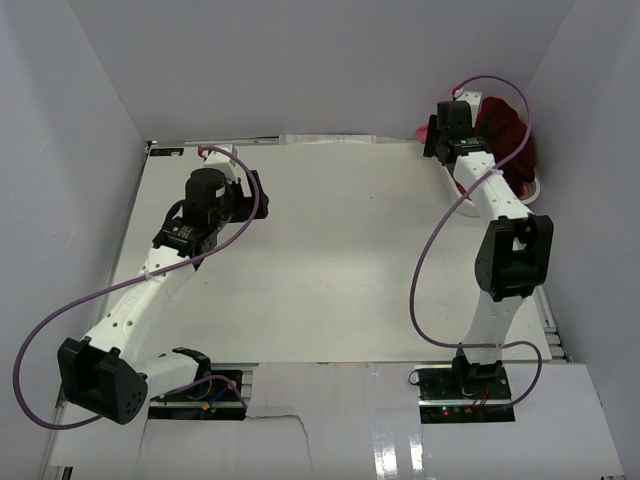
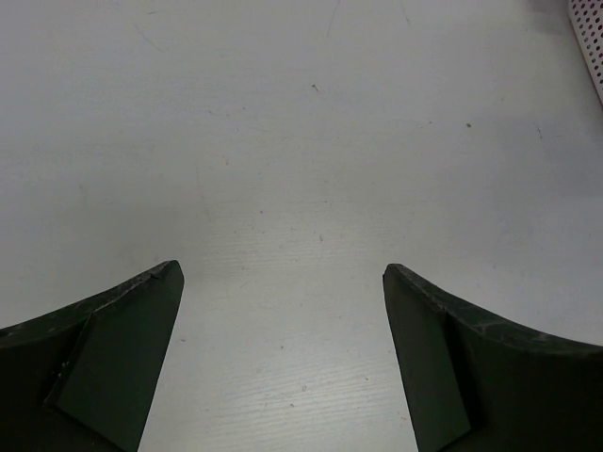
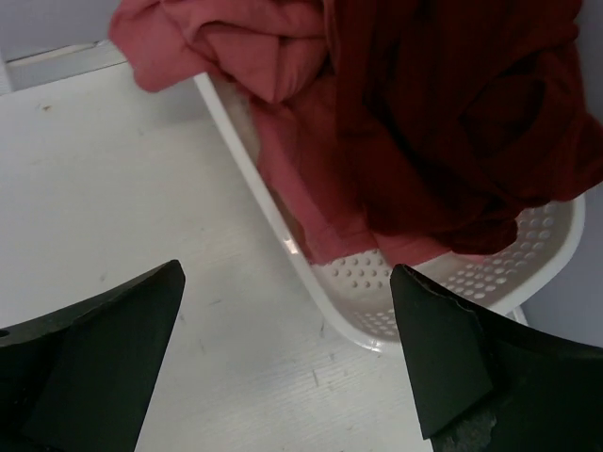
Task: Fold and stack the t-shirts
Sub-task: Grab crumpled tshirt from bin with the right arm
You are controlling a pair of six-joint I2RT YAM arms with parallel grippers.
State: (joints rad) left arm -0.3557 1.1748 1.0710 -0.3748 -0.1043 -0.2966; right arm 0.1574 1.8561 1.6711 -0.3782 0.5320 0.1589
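Both t-shirts lie bunched together in a white plastic basket [image 3: 350, 325] at the table's far right corner. The dark maroon t-shirt [image 3: 452, 122] is heaped on top at the right [image 1: 508, 128]. The coral pink t-shirt [image 3: 268, 56] spills over the basket's left rim. My right gripper [image 3: 287, 273] hovers open just in front of the basket's near rim, touching no cloth; in the top view it [image 1: 436, 138] is beside the heap. My left gripper [image 2: 283, 273] is open over bare table, at the far left [image 1: 250, 188] in the top view.
White walls enclose the white table [image 1: 340, 250] at the left, back and right. The basket's perforated wall [image 2: 589, 38] shows at the top right corner of the left wrist view. Purple cables loop off both arms.
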